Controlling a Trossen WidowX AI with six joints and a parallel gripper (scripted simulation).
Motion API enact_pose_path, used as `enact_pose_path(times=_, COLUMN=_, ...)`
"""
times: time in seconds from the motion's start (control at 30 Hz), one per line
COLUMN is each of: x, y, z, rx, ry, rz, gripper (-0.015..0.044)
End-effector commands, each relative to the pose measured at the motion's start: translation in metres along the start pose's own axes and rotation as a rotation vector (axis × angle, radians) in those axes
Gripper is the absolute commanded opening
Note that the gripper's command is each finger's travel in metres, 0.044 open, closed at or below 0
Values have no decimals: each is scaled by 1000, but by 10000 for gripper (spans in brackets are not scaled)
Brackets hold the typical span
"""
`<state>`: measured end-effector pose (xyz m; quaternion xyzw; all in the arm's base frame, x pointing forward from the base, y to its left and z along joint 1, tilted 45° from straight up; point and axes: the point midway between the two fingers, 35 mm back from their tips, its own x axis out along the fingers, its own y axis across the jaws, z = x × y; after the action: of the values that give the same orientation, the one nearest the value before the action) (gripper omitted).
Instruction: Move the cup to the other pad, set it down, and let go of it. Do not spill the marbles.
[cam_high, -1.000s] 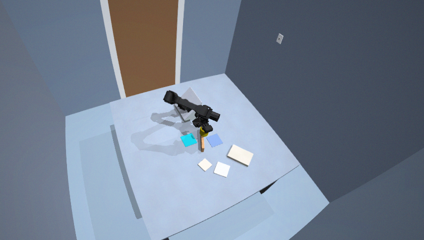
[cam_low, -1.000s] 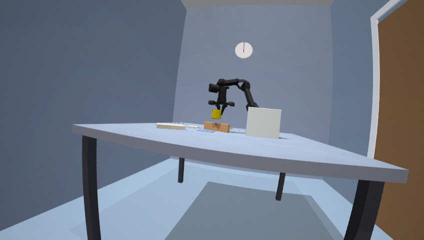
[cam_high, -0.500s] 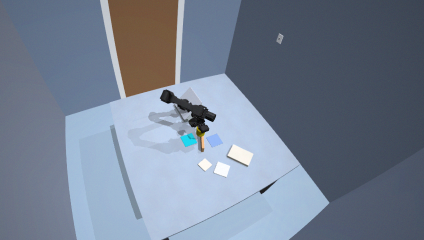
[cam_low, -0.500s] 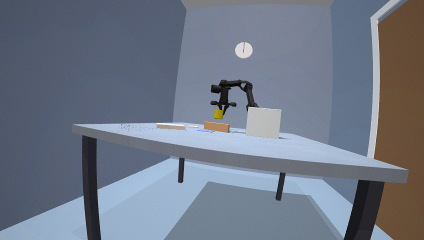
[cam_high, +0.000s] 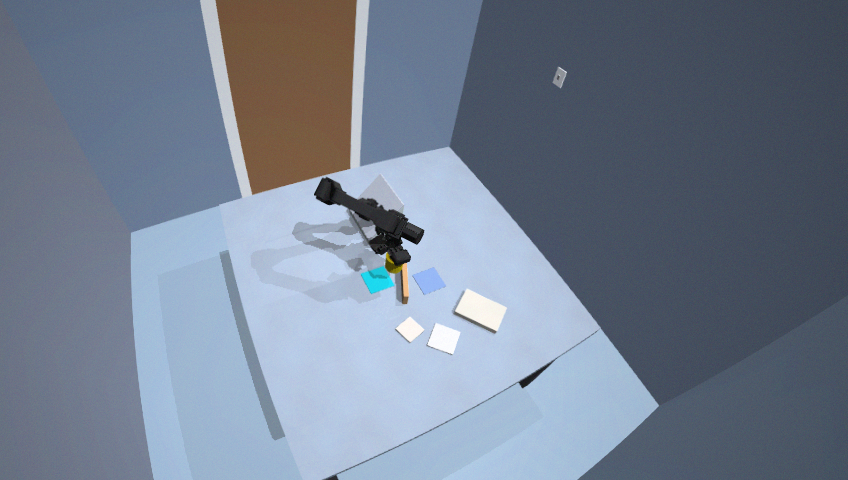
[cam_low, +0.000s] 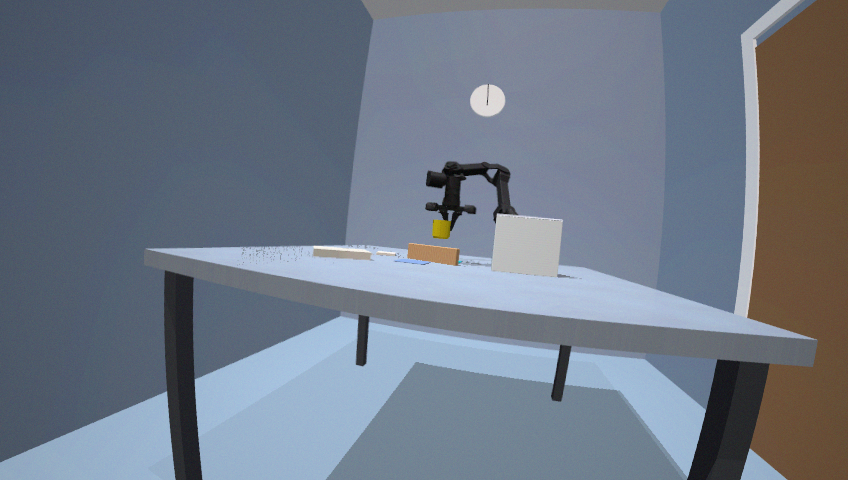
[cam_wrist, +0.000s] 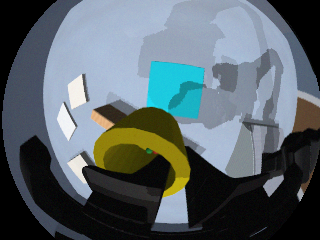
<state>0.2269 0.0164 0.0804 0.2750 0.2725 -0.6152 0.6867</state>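
One gripper (cam_low: 450, 224), under my control, pinches the yellow cup (cam_low: 440, 228) by its rim, aloft over the wooden bar (cam_low: 433, 253) beside the cyan pad (cam_high: 377, 279); I judge it rigid, light, top-heavy with marbles.

Colours here: the cup (cam_wrist: 143, 143) is bright yellow with a tiny green marble (cam_wrist: 148, 151) peeking inside, and the arm (cam_high: 368, 214) and its gripper (cam_wrist: 175, 194) are plain black. One pad (cam_high: 377, 279) is vivid cyan, the other pad (cam_high: 429, 280) a soft periwinkle blue, with an orange-tan wooden bar (cam_high: 405, 284) between them. The table (cam_high: 333, 368) is pale blue-grey, there's a cream slab (cam_high: 480, 309), two whitish tiles (cam_high: 443, 338), a white box (cam_low: 526, 244), and a brown door (cam_high: 291, 89) with a white frame.
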Motion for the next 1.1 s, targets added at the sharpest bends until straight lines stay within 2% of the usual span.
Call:
enact_pose_path(times=0.0, x=0, y=-3, z=7, rx=-5, ry=-4, rz=0, gripper=0)
enact_pose_path(times=1.07, x=4, y=-23, z=49, rx=-6, ry=-6, rz=0, gripper=0)
